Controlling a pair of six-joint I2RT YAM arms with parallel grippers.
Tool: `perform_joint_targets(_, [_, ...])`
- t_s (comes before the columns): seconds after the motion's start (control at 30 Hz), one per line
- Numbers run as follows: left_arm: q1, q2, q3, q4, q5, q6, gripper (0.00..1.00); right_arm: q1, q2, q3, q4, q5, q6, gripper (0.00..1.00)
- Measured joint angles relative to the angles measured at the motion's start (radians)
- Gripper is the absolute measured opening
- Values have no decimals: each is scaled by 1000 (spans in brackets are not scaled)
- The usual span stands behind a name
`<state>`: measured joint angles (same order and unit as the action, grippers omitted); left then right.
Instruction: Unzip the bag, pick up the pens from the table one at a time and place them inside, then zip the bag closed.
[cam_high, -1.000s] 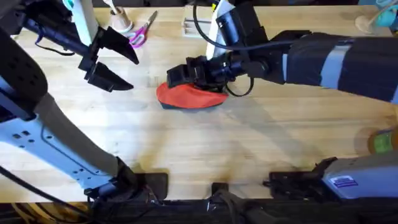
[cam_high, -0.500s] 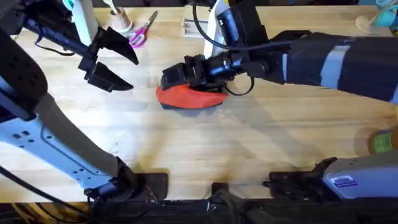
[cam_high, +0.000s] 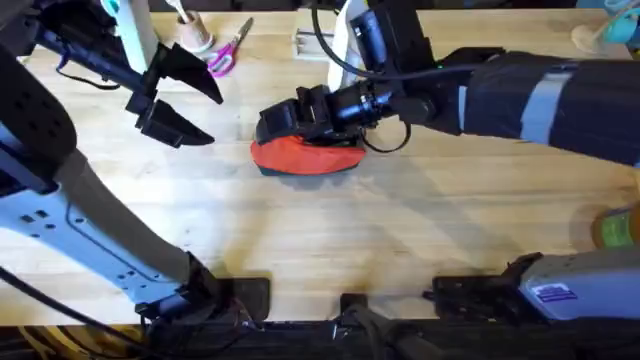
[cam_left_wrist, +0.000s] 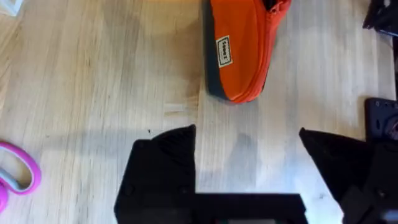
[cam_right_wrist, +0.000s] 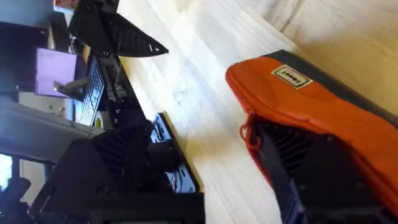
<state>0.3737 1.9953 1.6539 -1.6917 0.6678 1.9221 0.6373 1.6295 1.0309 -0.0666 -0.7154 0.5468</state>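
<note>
Bag lies under the right gripper — fingers straddling its zipper edge; left gripper hovers aside — fingers apart.

The orange pouch lies on the counter beyond the left gripper, whose black fingers are spread apart.

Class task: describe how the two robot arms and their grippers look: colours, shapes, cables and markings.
Both arms are black with pale grey-white sections. The left gripper has broad, pointed black fingers. A looping black cable hangs behind the right gripper.
</note>
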Motion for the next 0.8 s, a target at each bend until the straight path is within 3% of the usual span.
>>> perform_joint_targets(0.8, [0, 0, 0, 0, -3, -30, 993, 0, -50, 0, 0, -19, 0, 994])
